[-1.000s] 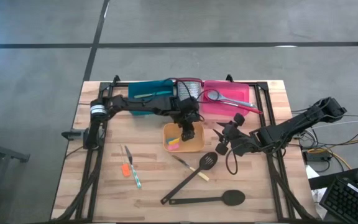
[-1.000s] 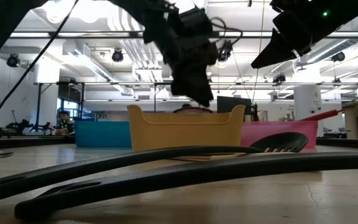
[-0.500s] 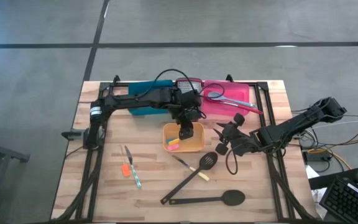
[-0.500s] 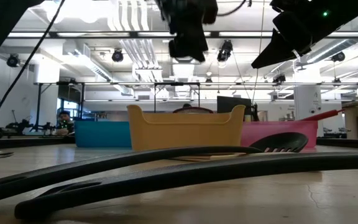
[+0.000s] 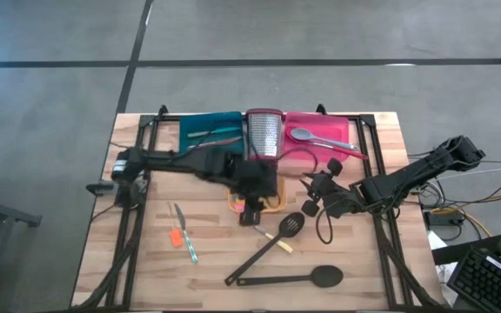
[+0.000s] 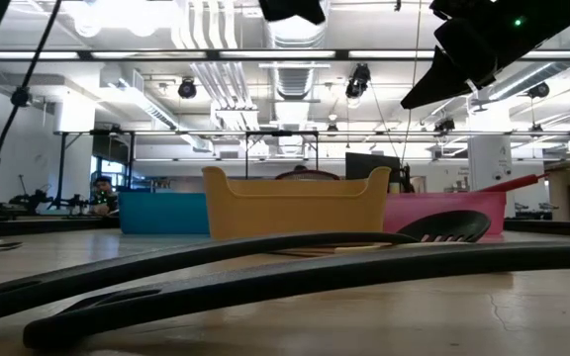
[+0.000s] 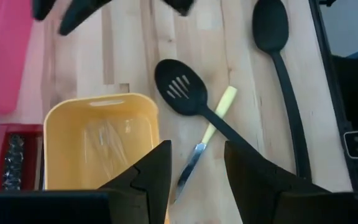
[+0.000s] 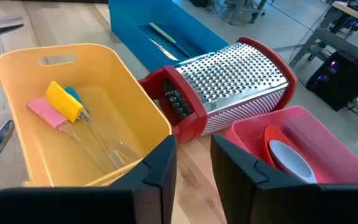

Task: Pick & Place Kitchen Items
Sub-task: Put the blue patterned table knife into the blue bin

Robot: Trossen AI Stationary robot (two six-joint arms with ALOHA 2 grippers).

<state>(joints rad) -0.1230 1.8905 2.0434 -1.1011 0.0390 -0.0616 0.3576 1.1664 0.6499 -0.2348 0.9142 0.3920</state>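
Observation:
My left gripper (image 5: 252, 214) hangs open and empty, high above the near edge of the orange tray (image 5: 277, 198). In its wrist view its fingers (image 7: 194, 180) point down at a yellow-handled knife (image 7: 211, 140) and the black slotted spatula (image 7: 188, 96). The black spoon (image 5: 320, 276) lies near the table's front. The tray holds small pink, yellow and blue pieces (image 8: 59, 102). My right gripper (image 5: 313, 196) is open and empty, right of the tray. A grey spoon (image 5: 307, 136) lies in the pink tray (image 5: 337, 130).
The steel grater (image 5: 265, 135) stands between the teal tray (image 5: 205, 130) and the pink tray, behind the orange tray. A teal-handled knife and an orange-headed tool lie at the front left. The spatula's handle (image 6: 216, 252) crosses the low view.
My left gripper has risen from just above the orange tray and moved toward the table's near edge, and now only just shows at the top of the low view. The pieces in the tray stay where they were.

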